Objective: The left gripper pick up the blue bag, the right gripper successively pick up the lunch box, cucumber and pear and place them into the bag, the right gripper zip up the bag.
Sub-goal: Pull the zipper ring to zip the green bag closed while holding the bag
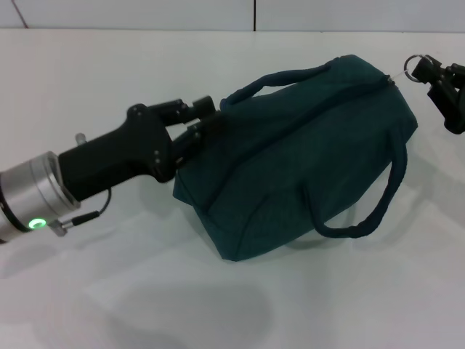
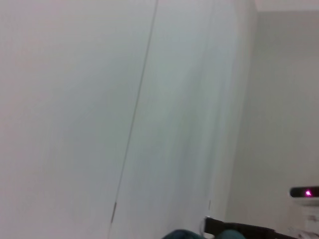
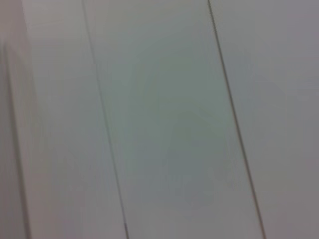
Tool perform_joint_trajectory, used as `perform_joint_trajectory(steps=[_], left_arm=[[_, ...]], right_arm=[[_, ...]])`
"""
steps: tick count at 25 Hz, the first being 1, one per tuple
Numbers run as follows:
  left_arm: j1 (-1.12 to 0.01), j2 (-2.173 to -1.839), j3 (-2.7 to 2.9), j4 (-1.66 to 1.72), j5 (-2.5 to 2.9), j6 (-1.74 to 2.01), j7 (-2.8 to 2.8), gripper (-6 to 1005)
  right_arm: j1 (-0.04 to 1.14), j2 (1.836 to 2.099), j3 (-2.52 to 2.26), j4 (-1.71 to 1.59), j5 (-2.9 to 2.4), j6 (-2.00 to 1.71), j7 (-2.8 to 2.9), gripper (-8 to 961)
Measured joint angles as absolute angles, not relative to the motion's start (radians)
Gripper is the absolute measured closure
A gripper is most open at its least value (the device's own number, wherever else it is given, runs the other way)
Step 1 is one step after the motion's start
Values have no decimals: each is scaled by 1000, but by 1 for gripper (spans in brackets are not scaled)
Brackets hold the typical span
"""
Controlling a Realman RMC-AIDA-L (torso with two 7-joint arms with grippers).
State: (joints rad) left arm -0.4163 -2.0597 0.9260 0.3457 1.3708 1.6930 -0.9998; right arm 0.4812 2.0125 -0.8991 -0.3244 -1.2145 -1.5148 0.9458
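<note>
White surface (image 1: 109, 291) fills the head view, with a pale wall and one dark vertical seam along the far edge. Blue bag (image 1: 305, 153) lies tilted on its side mid-view, zipped closed along the top seam, one handle (image 1: 363, 211) looping out toward the near side, the other handle (image 1: 283, 78) arching along the far top edge. Left hand (image 1: 195, 123) reaches in from the left, silver wrist with a green ring lit, fingers slightly open at the bag's left end at the fabric edge. Right hand (image 1: 436, 76) sits at the right edge of view, just beside the bag's right end, fingers closed on the zipper's metal ring pull (image 1: 413, 67); a thin link runs from the ring to the bag's corner. Lunch box, cucumber and pear do not show anywhere in this view. Left wrist view: mostly pale wall panels with a thin dark seam; a sliver of blue bag fabric (image 2: 184, 234) at the lower edge beside a dark shape, and a small black device with a pink light (image 2: 305, 192) farther off. Right wrist view: pale wall panels with slanted seams only; neither hand nor bag shows.
</note>
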Motion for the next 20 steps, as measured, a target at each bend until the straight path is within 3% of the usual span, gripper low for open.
perform_joint_trajectory(steps=[8, 13, 20], left_arm=[[-422, -2052, 900, 467, 1402, 1691, -1177, 748], [-487, -2064, 904, 596, 1559, 1666, -1376, 526], [-593, -2079, 904, 750, 1823, 1640, -1697, 464]], right_arm=[[482, 2012, -911, -326, -1221, -1557, 961, 939], [482, 2013, -917, -324, -1222, -1555, 961, 938], [472, 2015, -918, -322, -1222, -1555, 957, 937]])
